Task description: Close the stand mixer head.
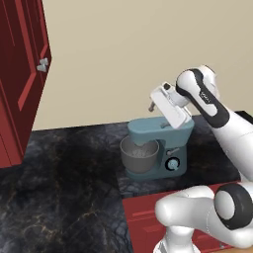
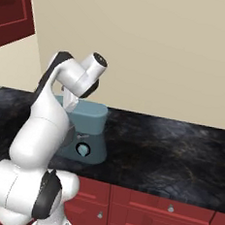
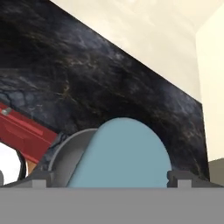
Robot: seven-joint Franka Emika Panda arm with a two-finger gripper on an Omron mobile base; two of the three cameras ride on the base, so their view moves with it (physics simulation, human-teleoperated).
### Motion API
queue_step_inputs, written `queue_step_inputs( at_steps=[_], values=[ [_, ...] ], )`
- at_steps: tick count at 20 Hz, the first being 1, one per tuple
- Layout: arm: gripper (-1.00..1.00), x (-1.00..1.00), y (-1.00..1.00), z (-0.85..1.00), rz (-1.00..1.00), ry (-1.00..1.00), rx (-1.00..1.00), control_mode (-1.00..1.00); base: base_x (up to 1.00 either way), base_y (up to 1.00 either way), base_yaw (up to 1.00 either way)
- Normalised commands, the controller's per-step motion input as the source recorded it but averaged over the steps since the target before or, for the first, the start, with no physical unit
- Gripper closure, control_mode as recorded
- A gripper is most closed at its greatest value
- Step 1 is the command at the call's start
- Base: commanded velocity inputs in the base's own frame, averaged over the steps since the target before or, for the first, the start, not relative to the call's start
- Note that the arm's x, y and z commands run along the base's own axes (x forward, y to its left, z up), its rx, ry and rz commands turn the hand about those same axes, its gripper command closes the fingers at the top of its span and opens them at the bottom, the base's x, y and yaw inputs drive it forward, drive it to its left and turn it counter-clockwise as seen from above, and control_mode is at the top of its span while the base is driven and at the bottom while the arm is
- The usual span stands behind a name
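A white arm [image 1: 225, 128] with rounded, glossy links is seen, joined by dark bands. A black-capped end and a small dark marking are shown.
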Motion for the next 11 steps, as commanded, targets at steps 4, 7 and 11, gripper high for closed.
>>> queue_step_inputs(
  at_steps=[4,7,11],
  values=[
    [-1.0,0.0,0.0,0.0,0.0,0.0,0.0,-1.0,0.0,0.0,0.0],
    [-1.0,0.0,0.0,0.0,0.0,0.0,0.0,-1.0,0.0,0.0,0.0],
    [-1.0,0.0,0.0,0.0,0.0,0.0,0.0,-1.0,0.0,0.0,0.0]
  ],
)
